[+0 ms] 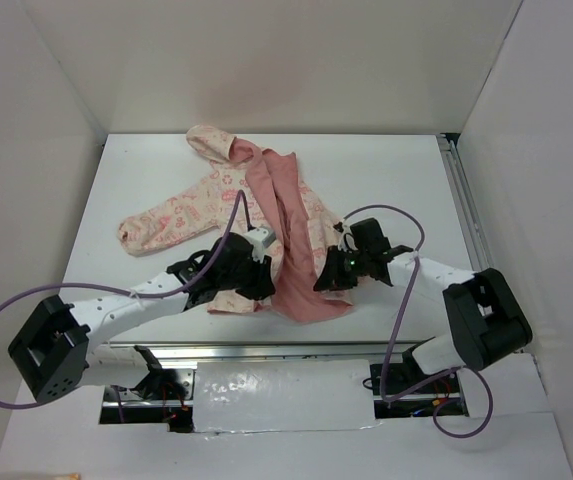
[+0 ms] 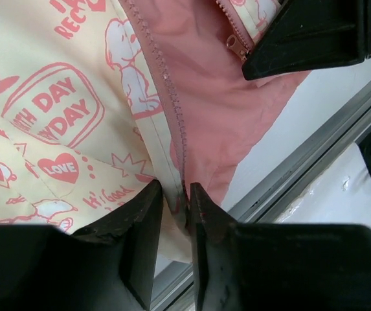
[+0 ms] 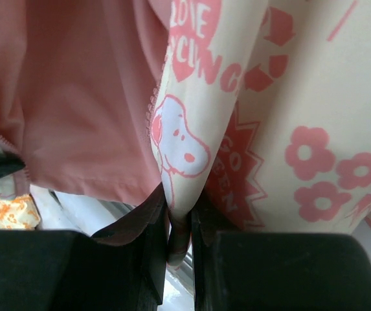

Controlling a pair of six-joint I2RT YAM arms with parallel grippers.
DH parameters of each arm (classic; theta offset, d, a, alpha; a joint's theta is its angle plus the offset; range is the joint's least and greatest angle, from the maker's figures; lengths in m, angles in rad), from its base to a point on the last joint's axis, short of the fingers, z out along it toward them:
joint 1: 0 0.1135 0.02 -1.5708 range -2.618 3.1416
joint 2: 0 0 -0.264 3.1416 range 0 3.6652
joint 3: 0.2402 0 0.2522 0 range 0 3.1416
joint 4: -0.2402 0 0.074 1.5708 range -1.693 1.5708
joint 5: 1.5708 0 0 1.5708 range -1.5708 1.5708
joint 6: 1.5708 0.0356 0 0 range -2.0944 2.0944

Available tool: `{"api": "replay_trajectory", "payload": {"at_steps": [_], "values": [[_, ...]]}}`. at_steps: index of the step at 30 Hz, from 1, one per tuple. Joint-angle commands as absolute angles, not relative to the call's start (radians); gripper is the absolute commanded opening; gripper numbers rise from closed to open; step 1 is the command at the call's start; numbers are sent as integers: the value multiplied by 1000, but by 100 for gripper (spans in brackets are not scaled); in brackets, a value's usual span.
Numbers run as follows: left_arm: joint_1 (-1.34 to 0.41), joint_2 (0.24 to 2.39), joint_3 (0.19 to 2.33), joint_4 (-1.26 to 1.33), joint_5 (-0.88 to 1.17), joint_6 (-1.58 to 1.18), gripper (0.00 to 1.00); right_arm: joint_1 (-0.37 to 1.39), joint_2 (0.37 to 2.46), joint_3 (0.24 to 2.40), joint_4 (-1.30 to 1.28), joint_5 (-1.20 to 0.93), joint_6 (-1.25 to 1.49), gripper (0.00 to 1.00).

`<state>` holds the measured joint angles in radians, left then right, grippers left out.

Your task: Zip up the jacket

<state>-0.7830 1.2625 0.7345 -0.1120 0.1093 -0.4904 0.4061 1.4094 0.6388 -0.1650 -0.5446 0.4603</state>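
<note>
A white table (image 1: 386,180) is enclosed on three sides by plain white walls (image 1: 296,60); an aluminium rail (image 1: 463,200) is mounted along its right edge and a second rail (image 1: 296,347) is laid across its near edge. A crinkled white sheet (image 1: 281,395) is spread just below that near rail. In the right wrist view a small orange-and-white patterned patch (image 3: 2,206) is seen at the lower left, but what it is cannot be told.
</note>
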Motion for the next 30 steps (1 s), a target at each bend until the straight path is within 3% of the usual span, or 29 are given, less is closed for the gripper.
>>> {"api": "replay_trajectory", "payload": {"at_steps": [1,4,6,9,11,14,16,25,30], "values": [[-782,1276,745,-106,127,-495,36,413,1433,640,-118,-517,476,0],[-782,1278,741,-110,135,-494,64,416,1457,641,-126,-500,483,0],[-782,1282,742,-121,133,-495,65,416,1471,640,-130,-496,486,0],[-782,1296,747,-129,126,-497,55,416,1483,649,-144,-471,486,0],[-782,1304,750,-127,147,-491,55,414,1491,655,-147,-471,486,0],[-782,1344,770,-152,169,-486,82,416,1512,664,-158,-450,492,0],[-782,1367,793,-179,181,-486,91,416,1522,670,-170,-434,492,0],[-802,1526,939,-245,190,-474,97,416,1525,676,-175,-422,491,0],[-818,1617,994,-339,76,-509,95,411,1514,666,-179,-402,489,0]]}}
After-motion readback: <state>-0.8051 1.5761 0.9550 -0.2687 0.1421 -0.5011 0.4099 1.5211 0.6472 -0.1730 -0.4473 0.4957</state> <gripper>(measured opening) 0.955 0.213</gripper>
